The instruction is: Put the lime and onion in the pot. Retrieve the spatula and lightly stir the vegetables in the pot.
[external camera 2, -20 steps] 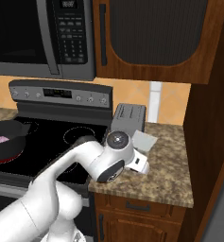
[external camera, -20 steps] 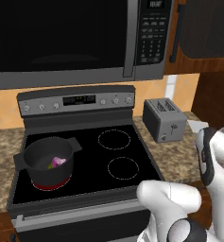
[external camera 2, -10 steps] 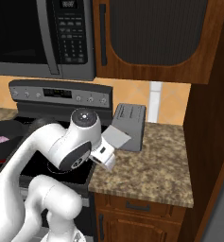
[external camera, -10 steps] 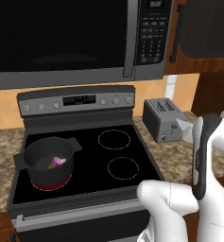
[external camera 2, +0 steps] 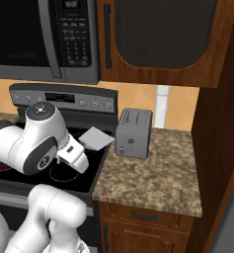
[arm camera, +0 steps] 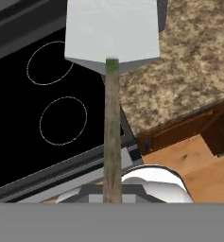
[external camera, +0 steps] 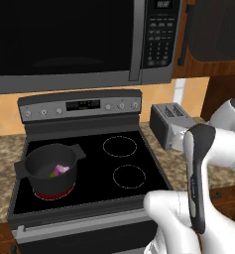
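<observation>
Pale grey, squarish blade of the spatula [arm camera: 112, 33] extends ahead of the gripper [external camera 2: 78, 159], over the right edge of the stove [external camera: 89, 173] where the black glass top meets the speckled granite counter [external camera 2: 153, 170]. Its thin handle runs straight back between the 2 fingers, which are clamped fully shut on it. From the right base camera, the blade [external camera 2: 96, 138] stands clear of the surface, just left of the toaster [external camera 2: 134, 132].

Right-hand burners, 2 white ring outlines [external camera: 130, 176], lie beneath and to the side of the blade.

Further left, the pot [external camera: 50, 168] sits upright on the front-left burner, which glows red under it. Both flat side handles are visible. Inside the pot rest the onion [external camera: 62, 169] and, touching it, the lime [external camera: 54, 173]. The pot is well apart from the spatula.

At the rear, the stove control panel [external camera: 79, 105] carries a display and knobs. A microwave [external camera: 74, 42] hangs above it, beside a dark wooden cabinet [external camera 2: 163, 39].
</observation>
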